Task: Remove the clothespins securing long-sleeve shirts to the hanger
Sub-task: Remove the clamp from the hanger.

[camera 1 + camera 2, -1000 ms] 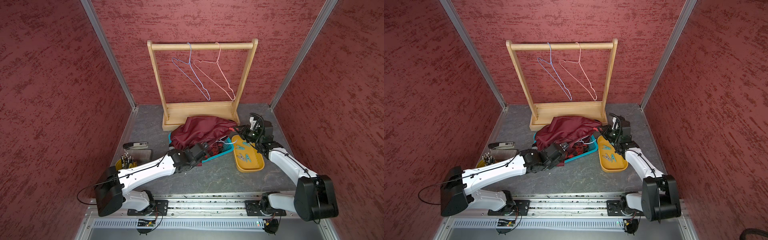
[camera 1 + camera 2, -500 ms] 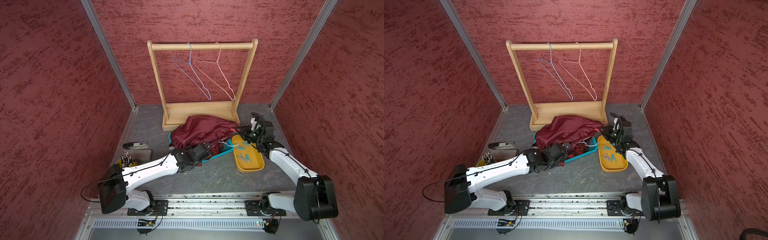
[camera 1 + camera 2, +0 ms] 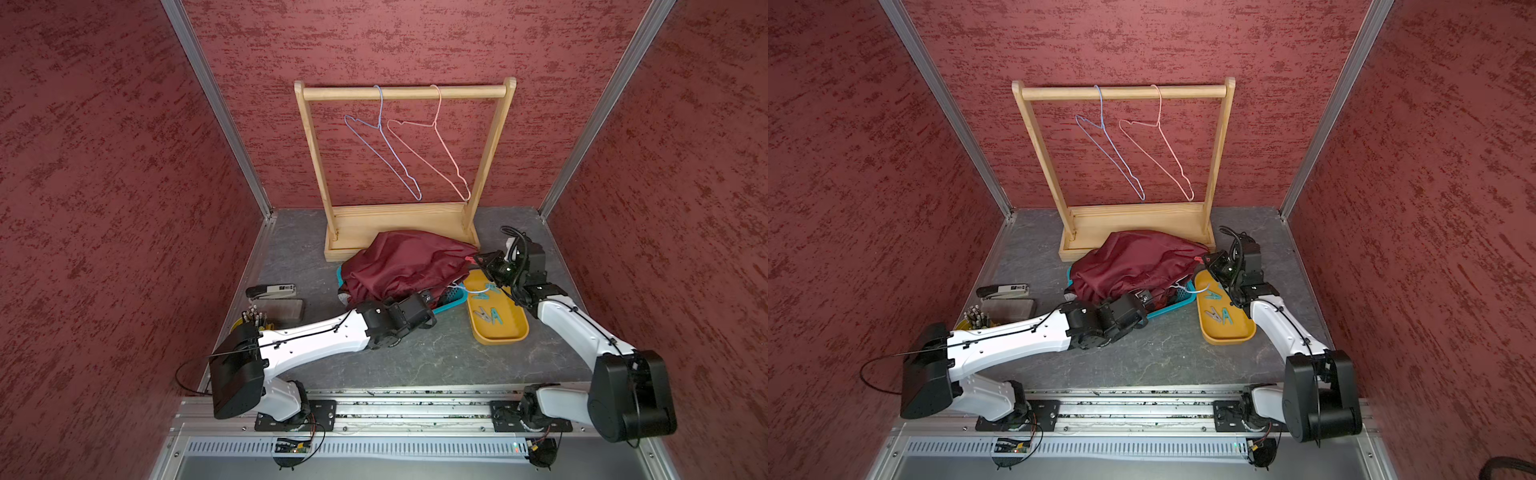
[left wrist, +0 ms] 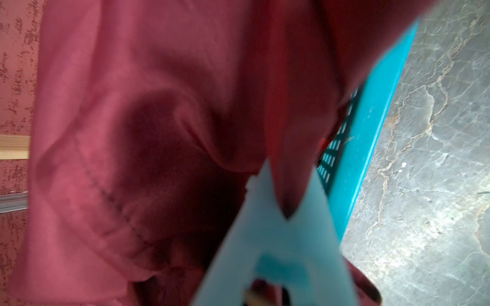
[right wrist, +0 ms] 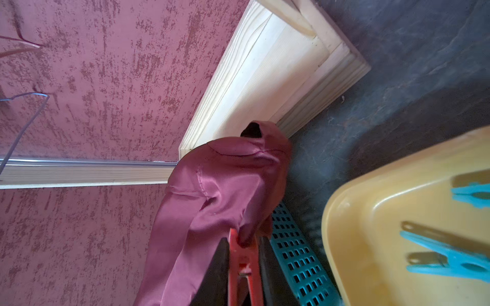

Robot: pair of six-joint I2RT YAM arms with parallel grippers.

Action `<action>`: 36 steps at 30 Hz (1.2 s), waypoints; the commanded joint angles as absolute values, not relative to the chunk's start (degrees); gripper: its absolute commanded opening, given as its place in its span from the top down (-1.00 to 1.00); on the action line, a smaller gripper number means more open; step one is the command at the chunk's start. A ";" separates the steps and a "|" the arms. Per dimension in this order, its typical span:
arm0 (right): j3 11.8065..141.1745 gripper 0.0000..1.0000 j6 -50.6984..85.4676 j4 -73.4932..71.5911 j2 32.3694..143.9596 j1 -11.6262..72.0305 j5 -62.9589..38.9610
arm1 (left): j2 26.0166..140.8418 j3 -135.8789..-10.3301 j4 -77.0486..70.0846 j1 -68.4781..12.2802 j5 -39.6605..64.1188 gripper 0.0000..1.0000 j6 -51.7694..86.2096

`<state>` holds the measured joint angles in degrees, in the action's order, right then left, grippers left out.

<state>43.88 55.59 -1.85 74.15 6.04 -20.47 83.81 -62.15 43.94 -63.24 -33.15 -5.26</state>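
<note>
Maroon satin shirt [image 3: 405, 266] is lying heaped over the teal basket [image 4: 371, 127], where I am pinching the left gripper [image 3: 428, 300] shut on a pale blue clothespin [image 4: 275, 246] straddling a fold and clamping the right gripper [image 3: 482, 262] on a red clothespin [image 5: 234, 246], evidently to release the cloth.

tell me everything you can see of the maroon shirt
The maroon shirt is shiny, satin-looking, with stitched seams, crumpled in a heap over the teal basket before the wooden rack's base. A red clothespin in the right pincer bites one fold; a blue clothespin in the left pincer stands spread around another.
</note>
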 commanded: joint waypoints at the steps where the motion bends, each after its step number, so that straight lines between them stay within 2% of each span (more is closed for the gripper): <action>1: 44.11 0.95 57.48 -1.34 74.00 7.11 -14.74 | 84.35 -63.63 43.43 -63.76 -32.90 1.00 -2.36; 2: 44.16 1.00 57.55 -0.85 73.98 7.33 -13.88 | 84.48 -63.70 43.33 -63.80 -32.71 1.00 -2.29; 22: 46.32 1.00 54.49 11.24 68.07 6.58 -12.01 | 88.07 -63.59 44.26 -58.80 -28.47 1.00 2.47; 36: 50.68 1.00 51.14 11.27 72.74 1.01 -19.83 | 84.45 -60.41 46.10 -57.82 -28.39 1.00 4.90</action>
<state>48.42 52.29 11.05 71.70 1.50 -17.82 86.54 -61.58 43.79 -58.35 -27.07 2.35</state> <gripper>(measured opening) 0.201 0.074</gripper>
